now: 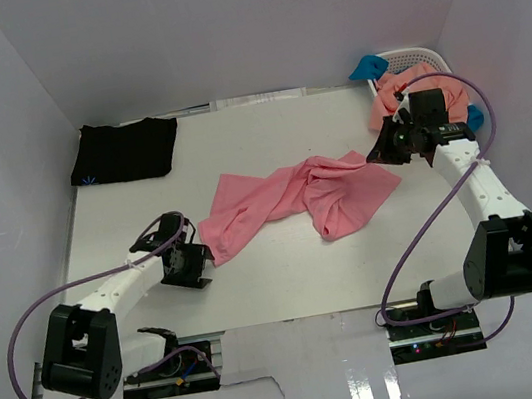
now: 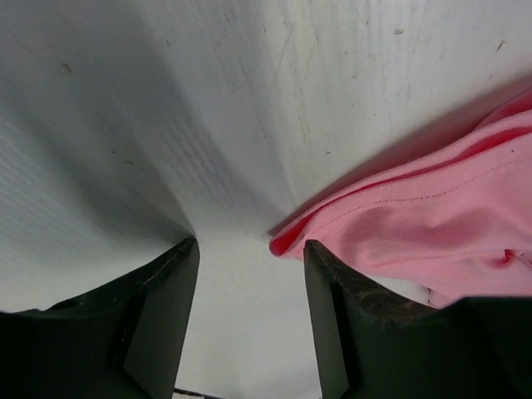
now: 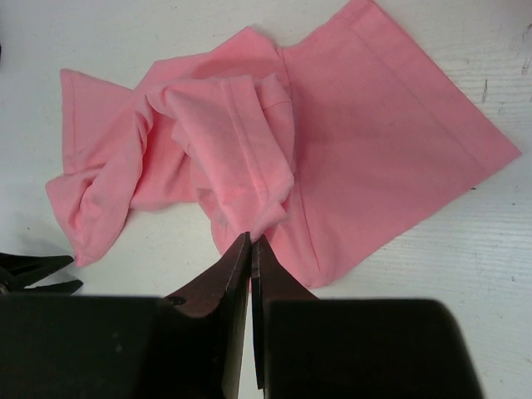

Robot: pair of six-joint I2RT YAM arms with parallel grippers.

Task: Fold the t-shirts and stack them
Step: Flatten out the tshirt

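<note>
A rose-pink t-shirt [image 1: 296, 200] lies crumpled across the middle of the table. My right gripper [image 1: 376, 155] hovers over its right end. In the right wrist view that gripper [image 3: 250, 239] is shut, pinching a small raised peak of the pink t-shirt [image 3: 366, 141]. My left gripper [image 1: 206, 254] sits low at the shirt's left corner. Seen from the left wrist, the left gripper [image 2: 251, 249] is open with bare table between its fingers. The pink t-shirt's [image 2: 432, 224] corner lies just ahead of the right finger. A folded black t-shirt [image 1: 123, 149] rests at the far left.
A white lattice basket [image 1: 431, 57] stands in the far right corner, behind my right wrist. A salmon-orange t-shirt [image 1: 400, 87] spills over its edge and a bright blue one [image 1: 367, 67] pokes out. White walls close in the table on three sides.
</note>
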